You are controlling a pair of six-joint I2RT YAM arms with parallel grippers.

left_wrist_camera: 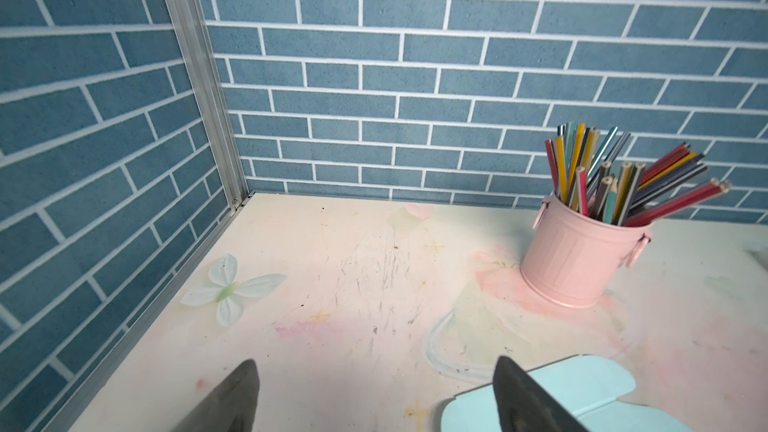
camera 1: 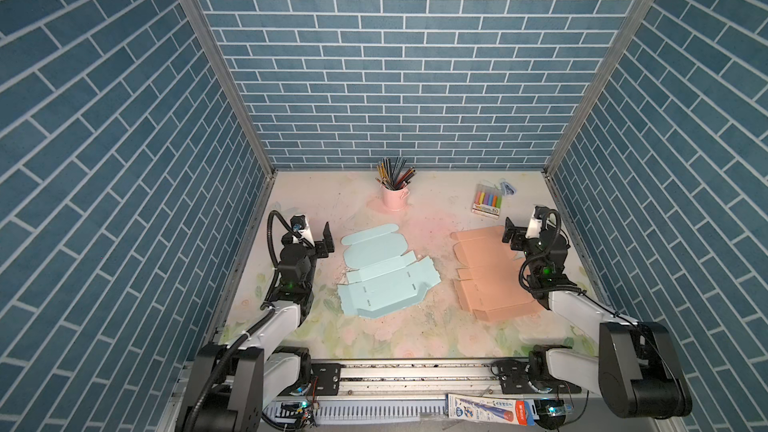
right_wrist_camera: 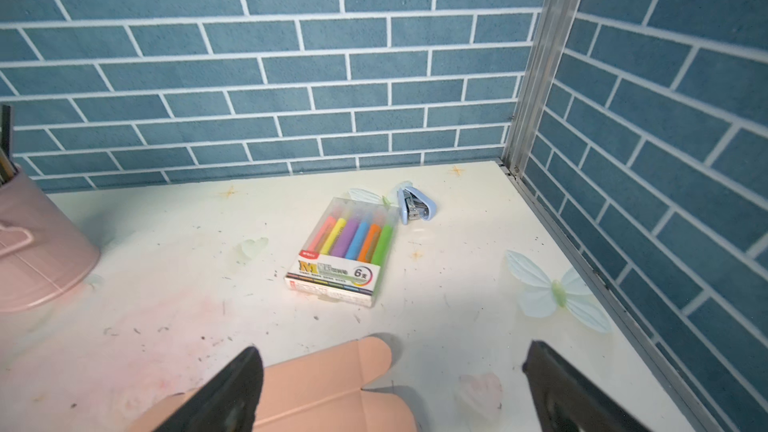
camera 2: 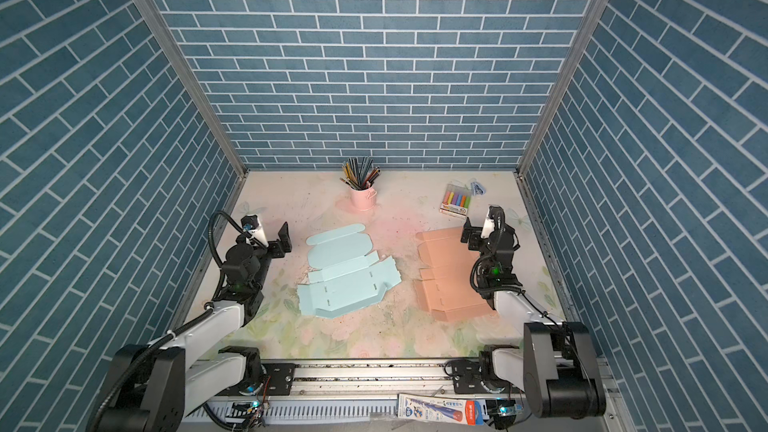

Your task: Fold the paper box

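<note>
Past the wide, empty right hand (right_wrist_camera: 392, 351), only the wrist view resolves what seems a stapler (right_wrist_camera: 417, 209).

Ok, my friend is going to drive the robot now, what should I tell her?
Left gripper: open, empty, beside the blue box sheet, not touching it.
Right gripper: open, empty, over the far edge of the peach box sheet.
Both sheets lie unfolded on the table.
Done: nothing folded yet.
Left: all the folding.

White links (camera 1: 278, 322), blk joints (camera 1: 640, 367), fingers (left_wrist_camera: 523, 401), cables (camera 1: 270, 238); green LEDs (camera 1: 290, 284).
</note>
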